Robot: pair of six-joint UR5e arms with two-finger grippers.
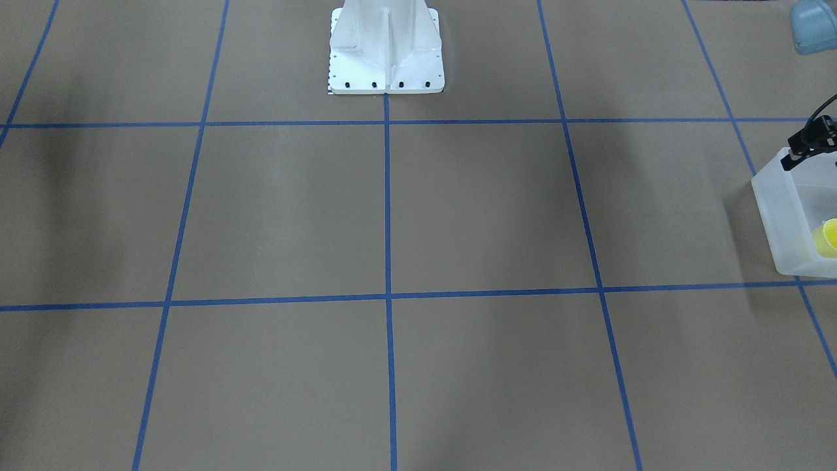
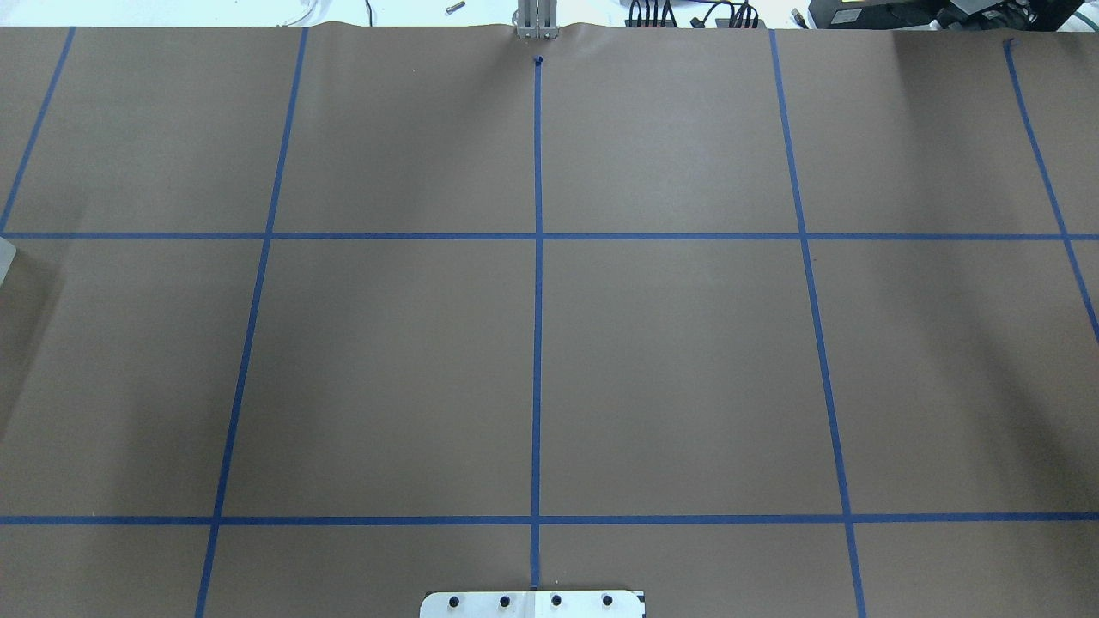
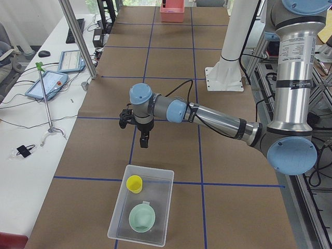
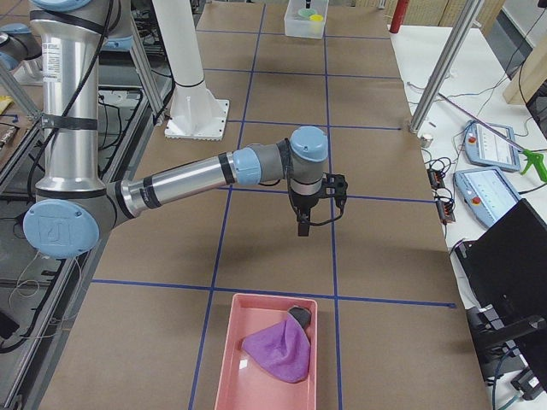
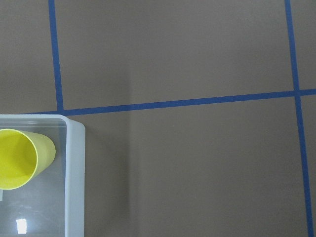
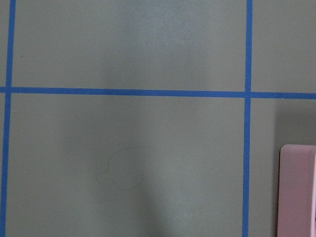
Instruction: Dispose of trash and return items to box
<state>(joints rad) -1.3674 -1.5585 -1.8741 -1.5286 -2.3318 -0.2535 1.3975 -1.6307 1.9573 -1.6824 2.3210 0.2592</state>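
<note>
The box (image 3: 141, 205), a frosted-white tub, stands at the table's left end and holds the yellow cup (image 3: 135, 183) and the mint-green bowl (image 3: 141, 218). The left wrist view shows the box's corner (image 5: 74, 163) with the cup (image 5: 19, 158) lying inside. My left gripper (image 3: 143, 141) hangs above the table just beyond the box, holding nothing; only its black edge shows in the front view (image 1: 811, 139), and I cannot tell whether it is open or shut. My right gripper (image 4: 302, 226) hangs above bare table near a pink tray (image 4: 273, 350); I cannot tell its state.
The pink tray holds a purple cloth (image 4: 278, 346) and a small dark object (image 4: 299, 316); its edge shows in the right wrist view (image 6: 298, 187). The white robot pedestal (image 1: 386, 46) stands at mid-table. Tablets and cables lie on side benches.
</note>
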